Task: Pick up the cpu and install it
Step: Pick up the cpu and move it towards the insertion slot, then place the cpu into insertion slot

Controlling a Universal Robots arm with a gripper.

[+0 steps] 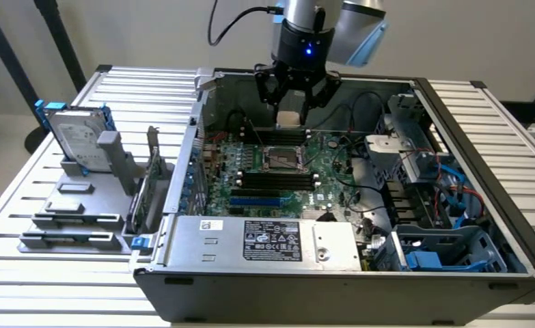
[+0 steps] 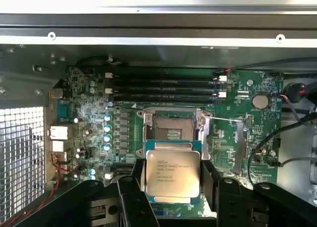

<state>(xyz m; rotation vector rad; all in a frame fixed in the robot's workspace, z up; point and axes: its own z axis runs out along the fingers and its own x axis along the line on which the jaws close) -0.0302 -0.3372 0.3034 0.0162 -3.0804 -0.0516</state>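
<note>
Robotics lab bench, no question: a slatted aluminium worktop [image 1: 495, 123], and an open computer case [image 1: 340, 290] lying on it with its green motherboard [image 1: 326, 171] bared. Grey holder blocks [image 1: 76, 205] prop up a hard drive [image 1: 74, 133] alongside. Overhead there's a robot arm [image 1: 302, 27], its gripper [image 1: 291, 109] clamped on the cpu [image 2: 172, 173] above the board. A plain pale wall [image 1: 139, 27] stands behind.
</note>
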